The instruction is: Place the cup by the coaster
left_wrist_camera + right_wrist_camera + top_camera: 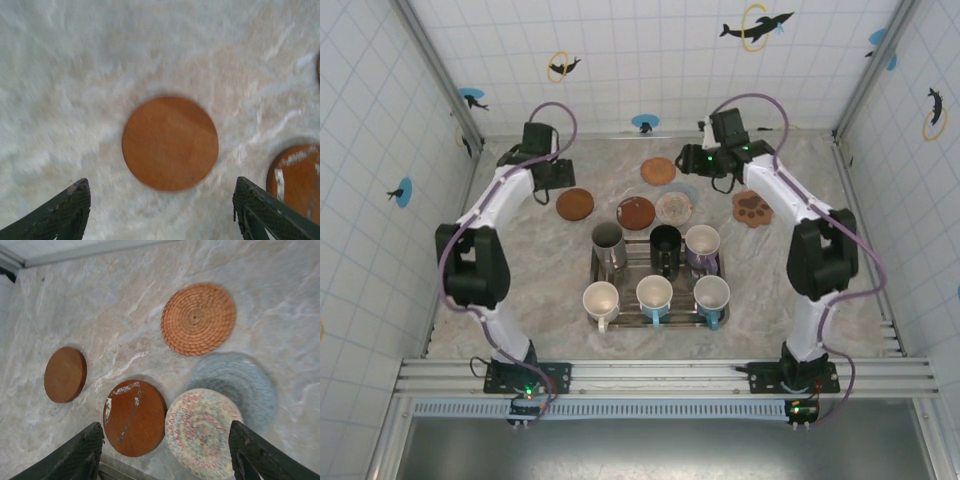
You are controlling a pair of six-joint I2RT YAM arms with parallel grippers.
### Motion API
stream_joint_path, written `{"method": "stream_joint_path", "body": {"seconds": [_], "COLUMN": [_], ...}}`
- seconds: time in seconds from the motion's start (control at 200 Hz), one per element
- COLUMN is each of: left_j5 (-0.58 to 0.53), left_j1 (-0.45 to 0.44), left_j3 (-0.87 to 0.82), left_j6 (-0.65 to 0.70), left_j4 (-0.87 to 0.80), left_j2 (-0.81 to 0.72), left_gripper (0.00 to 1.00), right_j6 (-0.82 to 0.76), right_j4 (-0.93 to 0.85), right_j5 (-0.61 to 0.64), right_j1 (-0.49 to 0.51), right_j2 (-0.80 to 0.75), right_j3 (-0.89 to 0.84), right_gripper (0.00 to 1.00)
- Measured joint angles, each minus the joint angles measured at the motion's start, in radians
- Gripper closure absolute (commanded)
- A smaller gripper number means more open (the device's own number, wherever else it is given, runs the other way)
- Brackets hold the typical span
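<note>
Looking down from the top: got six cups, all parked on the tray (pixel 628 318) in the middle of the tabletop (pixel 545 290). Back row, left to right: steel cup (pixel 608 246), black cup (pixel 665 245), purple cup (pixel 702 245). Front row, all white inside: left white cup (pixel 601 300), middle blue cup (pixel 654 294), right blue cup (pixel 711 294). Not gripped by anything, well apart from both sets of jaws.

Past the tray, toward the back wall, got a spread of coasters: plain coaster (pixel 574 204), scratched coaster (pixel 636 213) near the tray's far edge, patterned coaster (pixel 674 208), wicker coaster (pixel 658 171), blue coaster (pixel 688 190) half tucked under the right arm (pixel 790 200), plus a paw coaster (pixel 752 208) off to the right.

Left jaws: hanging right above the plain coaster, spread wide, nothing between them. From the left wrist, seeing that coaster (pixel 170 143) flat on the marble, framed between the two fingers (pixel 65 210), with the scratched coaster (pixel 297 177) poking in at the right edge.

Right jaws: also apart and empty, hovering over the coaster cluster. From the right wrist: patterned coaster (pixel 202 432) and scratched coaster (pixel 135 417) nearest the fingers (pixel 75 455), just beside each other. Blue coaster (pixel 240 382) peeking out behind the patterned one, overlapped or only touching, can't tell which. Wicker coaster (pixel 198 318) beyond, plain coaster (pixel 65 374) off to the left, apart from the rest.
</note>
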Motion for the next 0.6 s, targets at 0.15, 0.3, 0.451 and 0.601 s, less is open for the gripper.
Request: {"method": "stream_joint_path", "body": {"seconds": [0.15,0.3,0.451,0.601], "left_j5": [0.075,0.114,0.128,0.143], "left_j1": [0.006,0.006,0.006,0.006], "left_j3": [-0.181,-0.207,-0.21,-0.216], "left_j6": [-0.064,-0.086,-0.09,-0.099], "left_j4": [0.059,0.088,0.135,0.174], "left_j2": [-0.018,-0.013,-0.005,0.042], "left_gripper": [0.27,0.26,0.26,0.27], "right_j6": [-0.01,-0.013,-0.014,-0.018], "right_j4": [-0.071,-0.121,-0.153,-0.194], "right_j5": [-0.028,-0.051,-0.061,-0.06], "right_j1": [0.056,0.1,0.121,0.123], "right_j2": [0.134,0.243,0.296,0.33], "right_j3": [0.118,0.228,0.278,0.323], "right_gripper": [0.32,0.32,0.32,0.32]}}
